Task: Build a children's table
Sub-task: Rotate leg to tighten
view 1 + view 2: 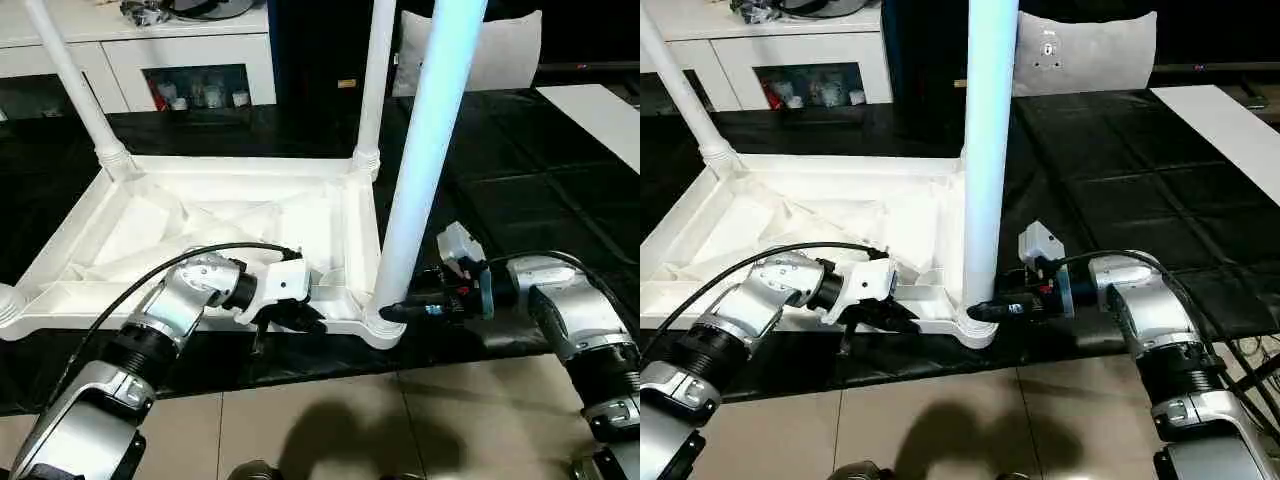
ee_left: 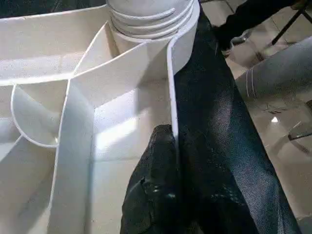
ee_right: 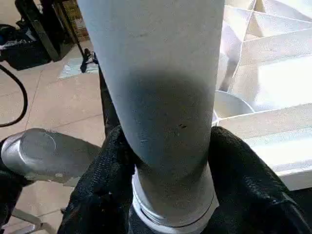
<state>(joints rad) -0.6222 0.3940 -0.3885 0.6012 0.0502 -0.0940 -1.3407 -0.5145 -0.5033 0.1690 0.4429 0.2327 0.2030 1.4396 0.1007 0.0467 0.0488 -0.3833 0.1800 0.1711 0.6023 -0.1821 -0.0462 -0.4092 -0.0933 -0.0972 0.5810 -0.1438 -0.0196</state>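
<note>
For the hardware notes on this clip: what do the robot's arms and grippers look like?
Both forearms are silver metal with ribbed black wrist collars. The left gripper has a white housing and black fingers, with a black cable looping over it. The right gripper is black with a white block on top and black cables.

The table top (image 1: 330, 215) looks like smooth white plastic with a slight sheen — the leg (image 1: 425, 150) too, glossy. The mat (image 1: 520, 190) is black, quilted, faintly shiny. Forearms (image 1: 575, 310) are brushed silver metal — fingers (image 3: 243, 180) wear coarse black fabric.
</note>
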